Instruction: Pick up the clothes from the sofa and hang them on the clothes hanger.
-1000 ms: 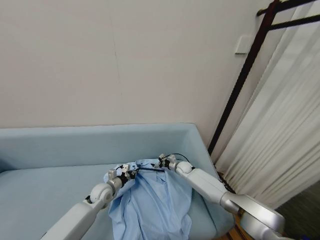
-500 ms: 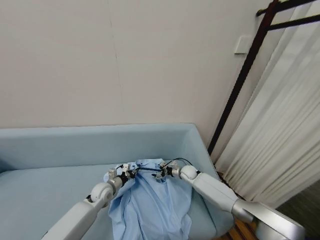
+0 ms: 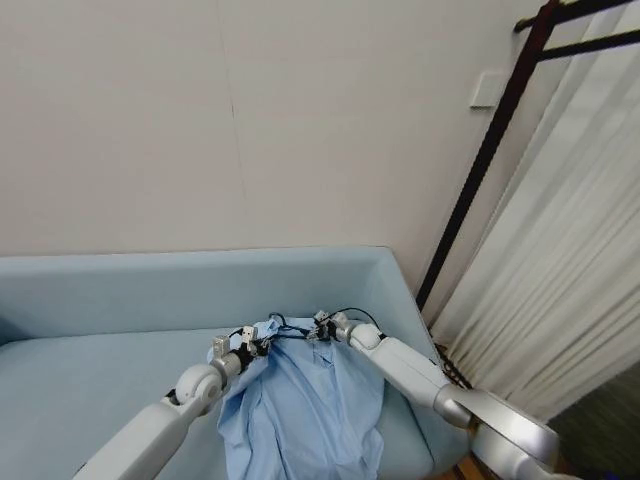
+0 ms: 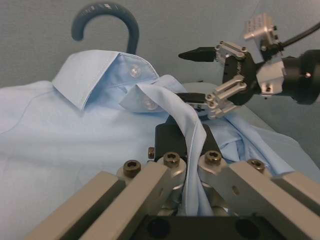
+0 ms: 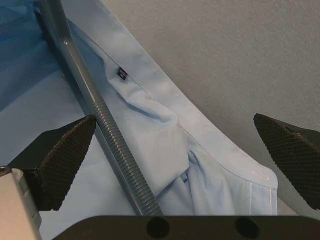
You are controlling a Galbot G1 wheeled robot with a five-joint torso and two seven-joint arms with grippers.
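Right gripper (image 5: 175,150) is hovering spread wide over the back of the shirt's collar (image 4: 95,75), its two dark pads well apart. One pad (image 5: 60,160) is sitting just beside the hanger's (image 4: 107,12) ribbed grey arm, which is lying on top of the cloth. Neither pad is touching cloth that I can make out.

Left gripper (image 4: 192,150) is working just below the collar, pinching a folded strip of the pale blue shirt (image 3: 300,410) at its front edge. The strip is running up between the fingers.

I am watching the shirt lying rumpled on the sofa (image 3: 100,290), only partly threaded on the hanger, with the hook poking out past the collar. Seat cushion is lying directly under the collar. A dark rack (image 3: 490,150) is standing well apart from the collar, up and to its right.

I am judging this as the grasp step, with the lift not yet begun. Next, I am reckoning, the right jaws need closing around the hanger arm beside the collar. Then both arms need lifting together, so the shirt is not sliding off on the way to the rack.
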